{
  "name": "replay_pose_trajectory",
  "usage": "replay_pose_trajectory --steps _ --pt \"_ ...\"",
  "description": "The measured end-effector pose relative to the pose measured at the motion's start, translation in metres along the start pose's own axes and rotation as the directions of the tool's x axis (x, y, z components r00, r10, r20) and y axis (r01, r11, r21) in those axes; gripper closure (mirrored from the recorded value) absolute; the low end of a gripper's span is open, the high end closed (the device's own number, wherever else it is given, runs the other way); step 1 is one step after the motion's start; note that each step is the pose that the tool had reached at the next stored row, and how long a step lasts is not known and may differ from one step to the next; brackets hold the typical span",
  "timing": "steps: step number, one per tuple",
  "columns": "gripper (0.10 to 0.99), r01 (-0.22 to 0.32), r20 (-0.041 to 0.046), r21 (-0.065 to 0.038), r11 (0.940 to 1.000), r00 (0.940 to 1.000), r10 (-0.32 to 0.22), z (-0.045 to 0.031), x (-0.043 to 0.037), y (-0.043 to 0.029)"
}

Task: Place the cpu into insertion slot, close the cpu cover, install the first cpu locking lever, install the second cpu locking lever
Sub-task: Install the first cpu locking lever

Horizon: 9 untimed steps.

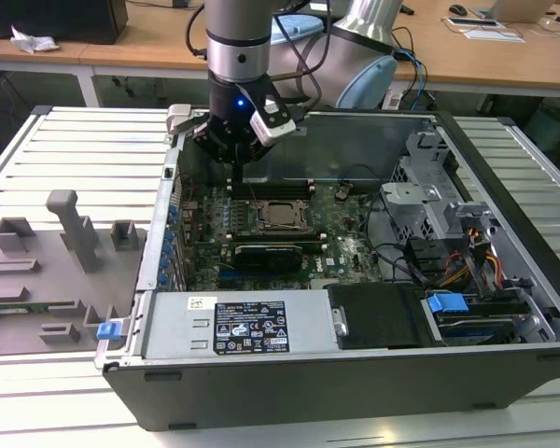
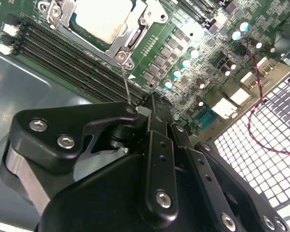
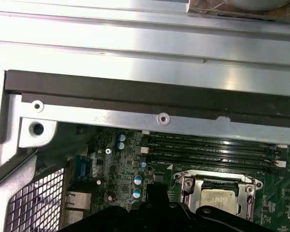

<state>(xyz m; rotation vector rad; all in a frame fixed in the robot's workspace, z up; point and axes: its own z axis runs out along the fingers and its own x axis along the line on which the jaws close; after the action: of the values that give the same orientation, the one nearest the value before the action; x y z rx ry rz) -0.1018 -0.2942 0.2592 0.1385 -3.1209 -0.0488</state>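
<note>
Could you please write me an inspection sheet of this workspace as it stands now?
Surface: slatted metal table carrying an open computer case.
Job's things: cpu seated, cpu cover apparently down around it; thin locking lever standing up from the cover's corner.
Clutter: grey fixture block on the table at the exterior view's left.
Grippers: end effector at the lever's upper end, above the motherboard.
Cables: coloured wire bundle inside the case.
Surroundings: wooden desks behind.
</note>
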Motion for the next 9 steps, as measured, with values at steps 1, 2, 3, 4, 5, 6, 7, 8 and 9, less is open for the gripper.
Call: replay_pose_trajectory --steps 1,2,3,4,5,6,7,8,9 --pt "0.98 0.0 0.0 0.0 1.0 1.0 0.0 0.0001 0.0 0.0" --pt "0.98 0.0 -0.0001 0.0 1.0 1.0 0.0 0.0001 0.0 0.0" --pt "0.98 0.0 0.0 0.0 1.0 1.0 0.0 0.0002 0.0 0.0" --pt "0.98 0.0 0.0001 0.0 1.0 1.0 0.0 0.0002 0.0 0.0" --pt "0.98 0.0 0.0001 0.0 1.0 1.0 0.0 0.0002 0.0 0.0" --pt "0.98 0.0 0.0001 0.0 1.0 1.0 0.0 0.0002 0.0 0.0" --pt "0.98 0.0 0.0001 0.0 1.0 1.0 0.0 0.0002 0.0 0.0" --pt "0.98 0.0 0.0001 0.0 1.0 1.0 0.0 0.0002 -0.0001 0.0" --pt "0.98 0.0 0.0001 0.0 1.0 1.0 0.0 0.0003 -0.0002 0.0"
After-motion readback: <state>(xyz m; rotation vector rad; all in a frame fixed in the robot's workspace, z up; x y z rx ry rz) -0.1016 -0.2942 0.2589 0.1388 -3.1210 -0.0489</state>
